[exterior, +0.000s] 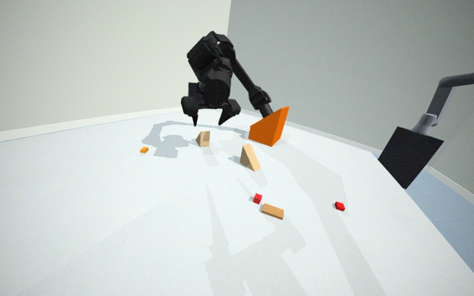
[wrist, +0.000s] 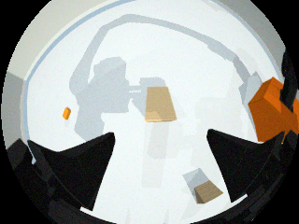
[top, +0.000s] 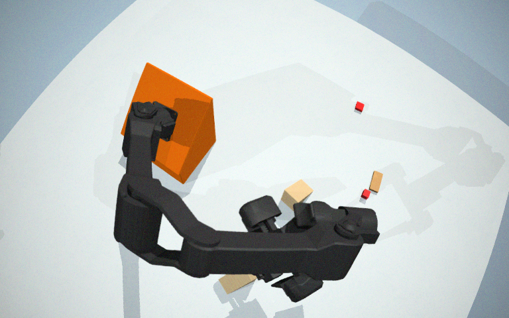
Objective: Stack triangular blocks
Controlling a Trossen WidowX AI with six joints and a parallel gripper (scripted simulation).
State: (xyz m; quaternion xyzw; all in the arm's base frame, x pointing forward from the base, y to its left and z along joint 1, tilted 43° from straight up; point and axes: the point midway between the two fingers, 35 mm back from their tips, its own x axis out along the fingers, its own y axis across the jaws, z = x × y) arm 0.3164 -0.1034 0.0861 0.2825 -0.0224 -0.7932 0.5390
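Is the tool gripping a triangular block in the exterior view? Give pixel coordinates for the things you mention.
No, the open tool [exterior: 207, 124] [wrist: 163, 136] hangs above the table with nothing between its fingers.

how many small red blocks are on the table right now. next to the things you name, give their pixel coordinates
2. One [top: 365, 194] [exterior: 257, 198] sits beside the flat tan block [top: 376, 181] [exterior: 273, 211]; the other [top: 359, 106] [exterior: 339, 206] lies off by itself. More could be hidden behind the arm.

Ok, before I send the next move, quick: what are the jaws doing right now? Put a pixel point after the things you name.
Gripper [top: 278, 254] [exterior: 207, 124] [wrist: 163, 136]: jaws open, nothing held, raised above the table.
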